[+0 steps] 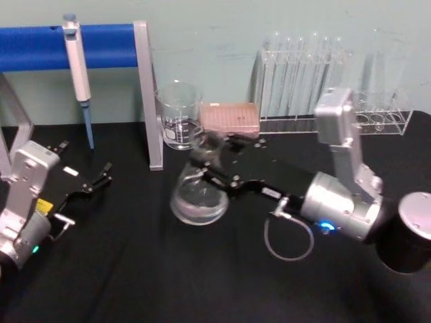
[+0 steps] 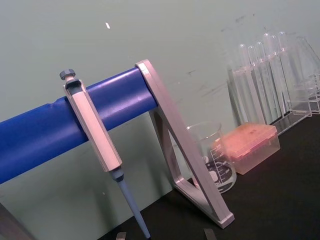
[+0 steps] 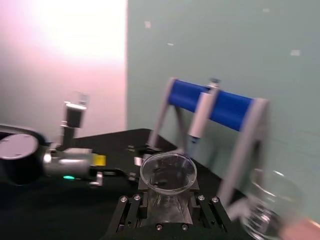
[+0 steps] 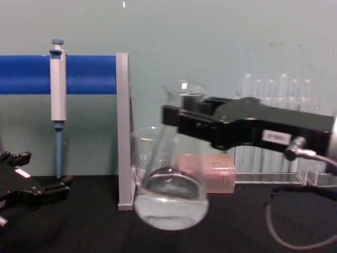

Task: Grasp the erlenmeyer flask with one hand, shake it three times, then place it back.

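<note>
**A:** So, which step is this?

**B:** The shaking, I'd say. The right gripper (image 4: 181, 120) has its jaws clamped on the neck of the erlenmeyer flask (image 4: 169, 197), just under the flared rim. The flask hangs tilted, with its wide base swung toward the robot's left. It is in front of the beaker (image 4: 142, 150) and looks lifted off the black table (image 1: 135, 269).

**A:** And next?

**B:** I can't tell how many swings are done. The move calls for a firm hold on the neck and short swings clear of the beaker. Then the flask goes upright and down flat before the jaws let go.

**A:** How does the flask look?

**B:** Clear conical glass, pale at the bottom, which is perhaps a little liquid.

**A:** The other arm?

**B:** The left gripper (image 1: 94, 183) rests at the table's left, fingers apart, holding nothing.
</note>
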Controlling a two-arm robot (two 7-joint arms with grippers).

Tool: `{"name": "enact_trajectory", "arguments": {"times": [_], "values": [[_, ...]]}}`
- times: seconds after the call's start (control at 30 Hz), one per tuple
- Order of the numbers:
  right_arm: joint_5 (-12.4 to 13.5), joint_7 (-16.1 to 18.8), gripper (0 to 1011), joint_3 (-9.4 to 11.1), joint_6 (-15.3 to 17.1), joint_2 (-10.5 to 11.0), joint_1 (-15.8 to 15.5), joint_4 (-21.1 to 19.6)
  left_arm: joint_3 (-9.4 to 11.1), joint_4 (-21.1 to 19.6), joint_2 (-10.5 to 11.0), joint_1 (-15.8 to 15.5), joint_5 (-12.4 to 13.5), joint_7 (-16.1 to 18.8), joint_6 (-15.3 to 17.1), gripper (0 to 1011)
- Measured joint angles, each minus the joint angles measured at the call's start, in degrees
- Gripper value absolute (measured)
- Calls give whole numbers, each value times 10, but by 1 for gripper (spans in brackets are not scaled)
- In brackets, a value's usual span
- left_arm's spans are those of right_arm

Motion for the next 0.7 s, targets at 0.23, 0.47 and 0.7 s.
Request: {"name": "enact_trajectory", "arguments": {"times": [0.23,0.47,0.7], "values": [[14,35,449,-30,-10,-7,32,25,0,0,0,0,0,0,0,1001],[22,39,449,-42,-12,-1,39,28,0,0,0,0,0,0,0,1001],[20,4,449,-34,-17,16,31,12,0,0,0,0,0,0,0,1001]]}}
